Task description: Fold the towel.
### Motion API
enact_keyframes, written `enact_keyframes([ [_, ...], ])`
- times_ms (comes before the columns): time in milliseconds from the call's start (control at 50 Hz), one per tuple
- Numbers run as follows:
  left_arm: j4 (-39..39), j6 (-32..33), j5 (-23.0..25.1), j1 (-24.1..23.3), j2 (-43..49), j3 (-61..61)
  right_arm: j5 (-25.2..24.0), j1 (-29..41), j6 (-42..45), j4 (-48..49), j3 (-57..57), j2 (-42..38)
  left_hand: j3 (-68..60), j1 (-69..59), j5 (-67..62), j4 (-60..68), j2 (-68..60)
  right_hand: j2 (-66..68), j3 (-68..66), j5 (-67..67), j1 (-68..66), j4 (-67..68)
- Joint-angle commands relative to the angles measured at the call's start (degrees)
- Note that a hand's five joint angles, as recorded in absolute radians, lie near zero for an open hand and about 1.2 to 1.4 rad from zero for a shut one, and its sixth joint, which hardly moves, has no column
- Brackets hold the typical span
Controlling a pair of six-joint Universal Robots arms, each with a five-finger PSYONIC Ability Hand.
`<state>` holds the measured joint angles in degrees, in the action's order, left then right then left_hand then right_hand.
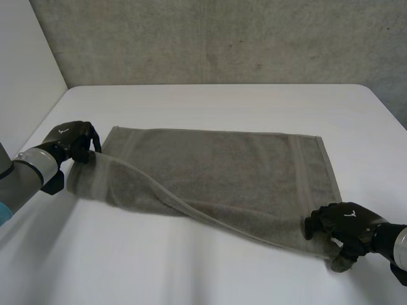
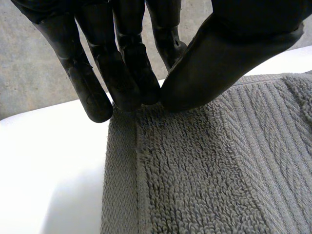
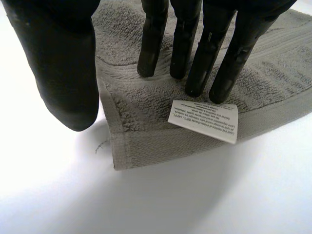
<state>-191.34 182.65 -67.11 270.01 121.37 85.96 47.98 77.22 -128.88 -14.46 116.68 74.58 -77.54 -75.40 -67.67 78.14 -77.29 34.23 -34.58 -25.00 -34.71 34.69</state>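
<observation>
A grey towel (image 1: 222, 171) lies spread on the white table (image 1: 222, 101), its near long edge drawn up into a loose fold. My left hand (image 1: 70, 140) is at the towel's near left corner, held a little above the table. In the left wrist view the hand (image 2: 122, 73) pinches the hem of the towel (image 2: 204, 170) between fingers and thumb. My right hand (image 1: 346, 225) is at the near right corner. Seen from the right wrist, its straight fingers (image 3: 195, 48) reach down onto the towel (image 3: 146, 112) above a white label (image 3: 204, 119), and the thumb stands apart beside the edge.
The table's left edge runs close behind my left arm. A grey concrete wall (image 1: 222, 38) stands behind the table's far edge. Bare white tabletop lies in front of the towel and beyond its far edge.
</observation>
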Motion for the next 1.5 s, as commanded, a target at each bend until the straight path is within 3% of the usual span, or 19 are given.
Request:
enact_keyframes([
  [20,0.0,0.0,0.0,0.0,0.0,0.0,0.0,-0.1,0.0,2.1,0.6,-0.5,-2.5,-4.6,-2.3,1.9,-2.7,3.6,-3.3,-2.8,-3.1,3.1],
  [340,0.2,-0.3,0.0,0.0,0.0,0.0,0.1,0.0,0.0,3.8,0.7,-1.5,-2.5,-4.6,-2.3,1.9,-2.7,11.0,-10.7,-10.2,-10.5,10.5],
  [400,0.2,-0.7,0.1,0.0,0.0,-0.1,0.1,0.0,0.0,4.0,0.7,-1.5,-2.5,-4.6,-2.3,1.9,-2.7,17.4,-17.1,-16.6,-16.9,16.9],
  [520,0.2,-0.9,0.1,0.0,-0.3,-0.3,0.2,0.2,-0.8,4.2,0.0,-1.4,-2.5,-4.6,-2.3,1.9,-2.7,45.7,-45.4,-44.9,-45.2,45.2],
  [620,0.5,-1.3,0.2,-0.1,-0.8,-0.4,0.4,0.4,-1.9,3.7,-1.7,-0.6,-2.5,-4.6,-2.3,1.9,-2.7,45.8,-45.4,-45.0,-45.3,45.3],
  [720,1.1,-1.4,0.5,-0.4,-1.8,-1.4,1.3,1.4,-14.4,3.7,-11.8,0.9,-2.5,-4.6,-2.3,1.9,-2.7,45.8,-45.4,-45.0,-45.3,45.3],
  [840,1.1,-1.4,0.0,-3.2,0.2,-6.8,2.5,4.9,-23.5,4.1,-21.9,-0.4,-2.5,-4.6,-2.3,1.9,-2.7,45.8,-45.4,-45.0,-45.3,45.3],
  [940,1.5,-1.5,-0.8,-4.7,4.8,-13.0,9.4,10.8,-26.9,3.7,-33.4,-7.3,-2.5,-4.6,-2.3,1.9,-2.7,45.8,-45.4,-45.0,-45.3,45.3],
  [980,1.7,-1.5,-2.0,-6.0,8.3,-17.7,15.6,16.4,-27.3,3.4,-42.3,-13.0,-2.5,-4.6,-2.3,1.9,-2.7,45.8,-45.4,-45.0,-45.3,45.3],
  [1040,1.8,-1.4,-3.3,-7.0,12.1,-23.2,19.6,18.1,-28.3,3.4,-49.9,-18.9,-2.5,-4.6,-2.3,1.9,-2.7,45.8,-45.4,-45.0,-45.3,45.3],
  [1100,1.8,-1.4,-5.0,-7.4,15.9,-28.7,20.7,18.8,-29.1,3.4,-53.4,-21.5,-2.5,-4.6,-2.3,1.9,-2.7,45.8,-45.4,-45.0,-45.3,45.3],
  [1140,1.8,-1.3,-6.3,-7.5,19.6,-33.9,23.4,21.8,-32.1,3.5,-63.3,-28.5,-2.5,-4.6,-2.3,1.9,-2.7,45.8,-45.4,-45.0,-45.3,45.3],
  [1260,1.9,-1.3,-7.8,-7.6,26.2,-43.9,28.9,22.9,-33.5,3.2,-75.6,-37.1,-2.5,-4.6,-2.3,1.9,-2.7,45.8,-45.4,-45.0,-45.3,45.3],
  [1500,1.8,-1.1,-8.7,-8.1,35.1,-55.9,33.8,23.6,-33.4,2.2,-91.5,-47.1,-2.5,-4.6,-2.3,1.9,-2.7,45.8,-45.4,-45.0,-45.3,45.3],
])
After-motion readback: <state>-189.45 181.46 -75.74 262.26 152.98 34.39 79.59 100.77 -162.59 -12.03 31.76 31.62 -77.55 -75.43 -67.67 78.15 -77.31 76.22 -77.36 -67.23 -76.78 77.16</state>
